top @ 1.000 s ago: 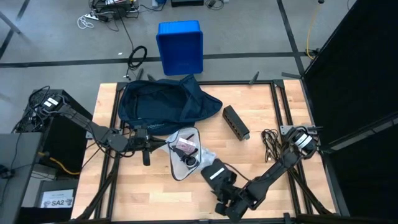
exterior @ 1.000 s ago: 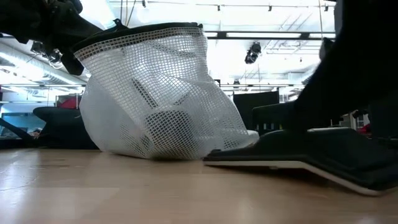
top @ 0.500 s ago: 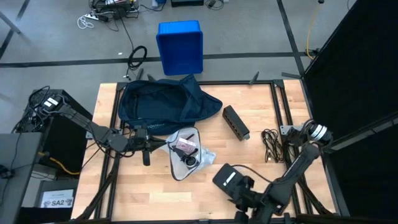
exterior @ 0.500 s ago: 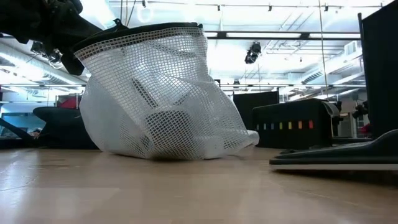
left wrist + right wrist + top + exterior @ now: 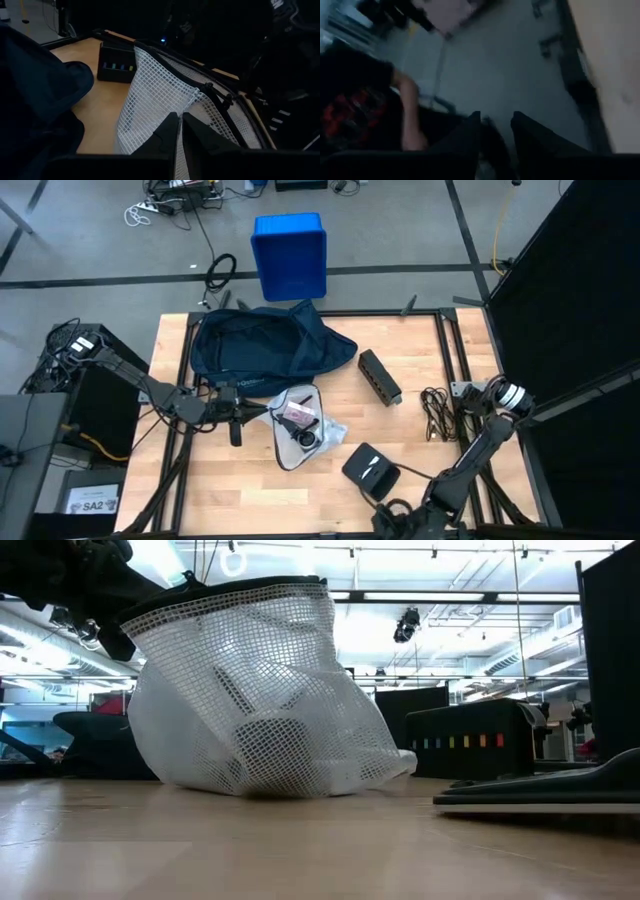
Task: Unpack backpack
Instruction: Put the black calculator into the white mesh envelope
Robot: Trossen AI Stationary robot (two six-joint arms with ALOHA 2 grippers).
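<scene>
The dark navy backpack (image 5: 258,345) lies flat at the table's far left. Just in front of it is a white mesh bag (image 5: 297,428) with a few small items inside; its bottom rests on the table (image 5: 250,775). My left gripper (image 5: 252,412) is shut on the bag's rim. A flat black case (image 5: 370,470) lies on the table near the front, also seen in the low view (image 5: 540,795). My right gripper (image 5: 392,518) hovers past the table's near edge, open (image 5: 495,132), holding nothing. My left gripper pinches the mesh bag's dark-trimmed rim (image 5: 197,107) between its two shut fingers (image 5: 167,135). The fingers come roughly level from the table's left. The rim is held up off the table (image 5: 200,590) while the bag's bottom sits on the wood.
A black box with coloured marks (image 5: 380,377) lies right of the backpack. A coiled black cable (image 5: 435,412) lies near the right edge. A blue plastic bin (image 5: 290,255) stands on the floor beyond the table. A person (image 5: 380,100) shows beyond the table's near edge.
My right gripper has let go of the flat black case, risen and drawn back toward the table's near edge, tipping up. The case, tilted in the gripper a second ago, now lies flat on the table, a little to the right of where it was.
</scene>
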